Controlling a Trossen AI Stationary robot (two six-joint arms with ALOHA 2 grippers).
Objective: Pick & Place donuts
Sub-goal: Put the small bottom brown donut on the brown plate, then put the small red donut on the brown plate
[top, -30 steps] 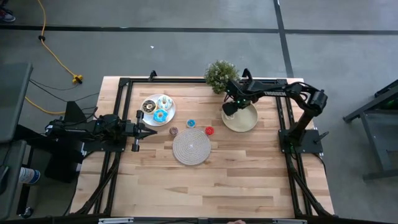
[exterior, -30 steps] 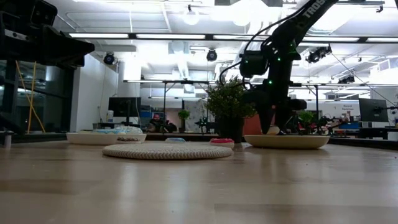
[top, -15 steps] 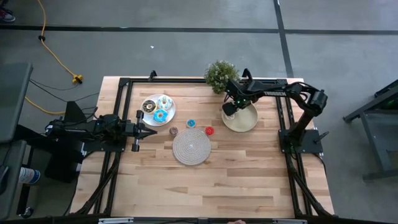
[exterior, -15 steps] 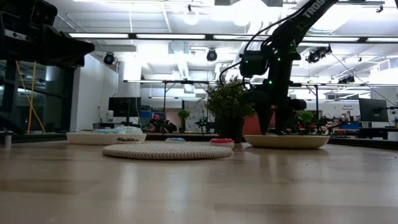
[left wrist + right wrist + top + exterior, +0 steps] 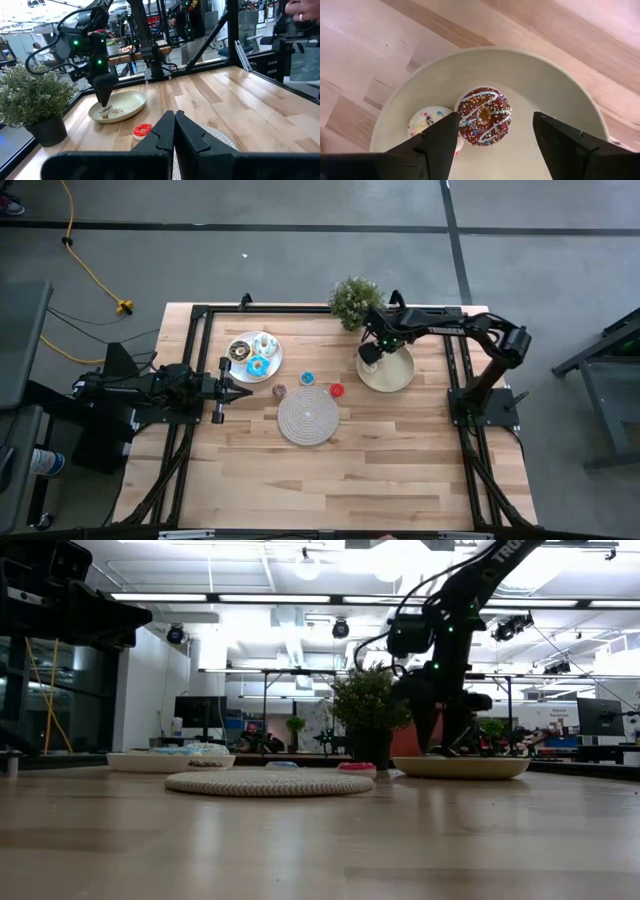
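On the left of the tabletop (image 5: 400, 470), the left tool (image 5: 243, 392) waited with its fingers clenched on nothing, raised just beside the white plate (image 5: 240, 365). That plate carried several donuts, a blue-iced donut (image 5: 257, 365) and a dark one (image 5: 238, 352) among them. Just off its rim a brown donut (image 5: 280, 390) sat on the bare wood. Farther right a blue donut (image 5: 307, 378) and a red donut (image 5: 337, 390) lay near the upper edge of the round woven mat (image 5: 308, 416), which held nothing. A potted plant (image 5: 353, 301) stood at the back.

On the right, the right tool (image 5: 495, 132) hung over the cream plate (image 5: 560, 100) with its fingers released and spread. Between them, resting on the plate, lay a chocolate donut with white drizzle and sprinkles (image 5: 484, 116). It touched a white sprinkled donut (image 5: 427, 125) beside it.

This looked like the release step of a placement: the chocolate donut sat flat and free of both fingers. The next move would probably call for lifting straight up, clear of both rings, then crossing toward one of the loose donuts by the mat, likely the red one as nearest.
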